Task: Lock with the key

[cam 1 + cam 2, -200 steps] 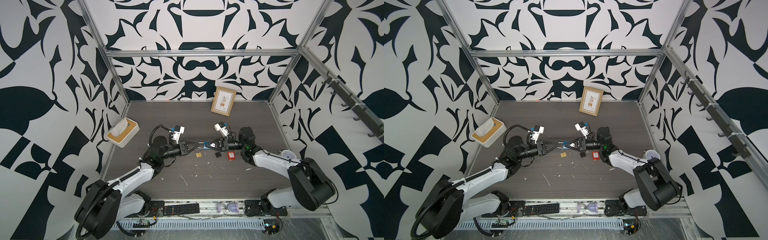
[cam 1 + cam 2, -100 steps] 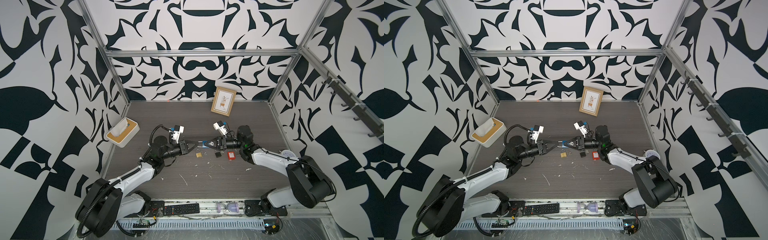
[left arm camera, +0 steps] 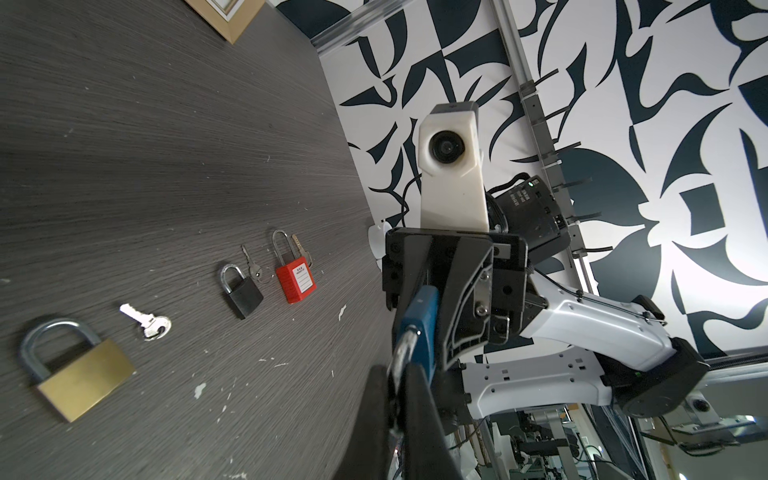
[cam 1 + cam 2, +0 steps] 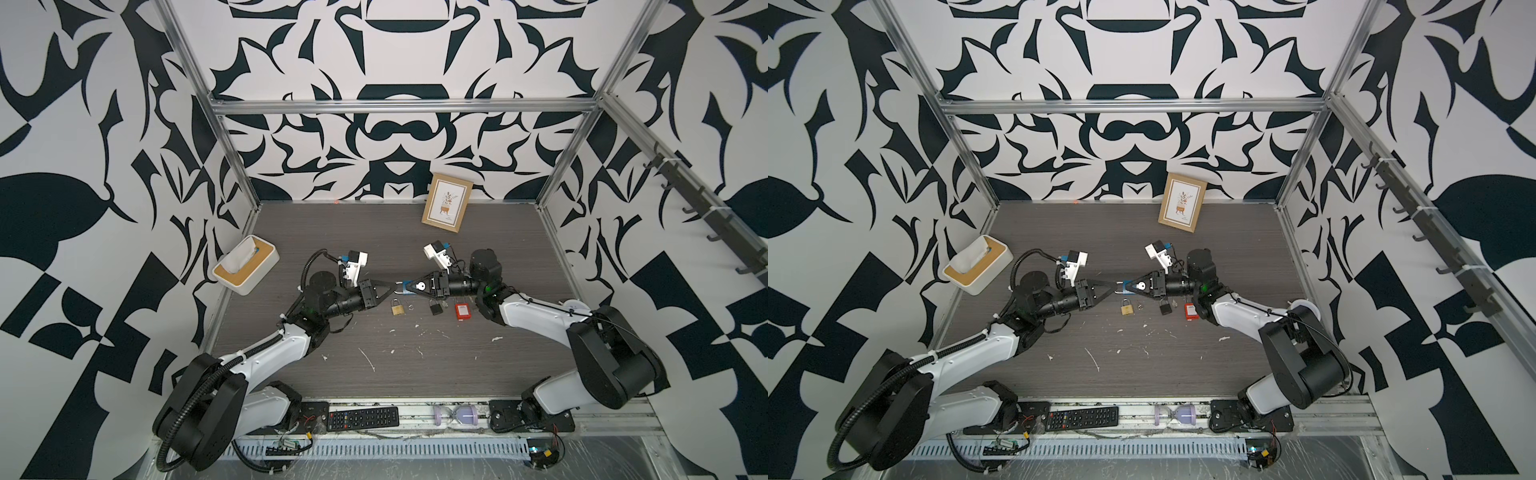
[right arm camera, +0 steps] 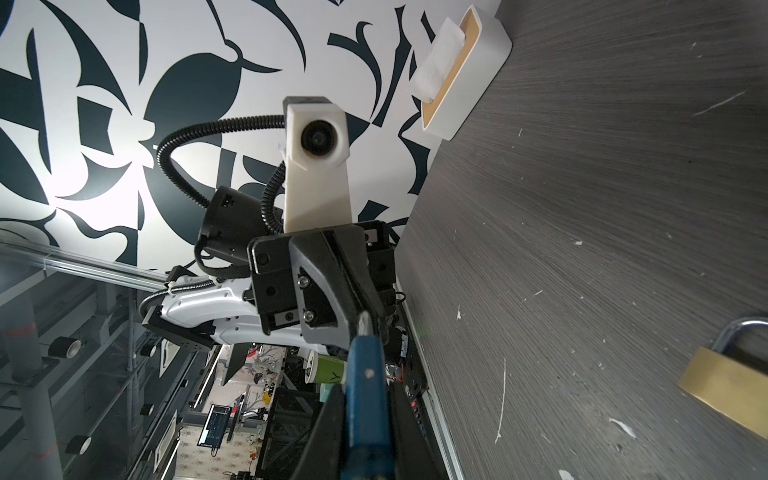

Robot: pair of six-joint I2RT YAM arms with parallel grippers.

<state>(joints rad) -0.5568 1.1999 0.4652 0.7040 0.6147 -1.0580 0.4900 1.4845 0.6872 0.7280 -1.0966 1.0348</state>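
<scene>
A blue padlock [image 4: 405,287] [image 4: 1128,287] hangs in the air between my two grippers, above the table's middle. My left gripper [image 4: 392,286] [image 3: 397,374] is shut on its silver shackle [image 3: 405,349]. My right gripper [image 4: 410,286] [image 5: 365,395] is shut on its blue body [image 5: 365,374] [image 3: 422,320]. A silver key [image 4: 420,286] [image 4: 1142,286] shows right behind the body, within the right gripper's fingers; how deep it sits in the lock is hidden.
On the table below lie a brass padlock [image 4: 397,308] [image 3: 83,374], a loose key [image 3: 145,322], a black padlock [image 4: 435,308] and a red padlock [image 4: 462,311], each with keys beside it. A tissue box [image 4: 245,270] stands left, a picture frame [image 4: 446,205] at the back.
The right arm has edged slightly to the left. Both grippers keep the same hold on the blue padlock.
</scene>
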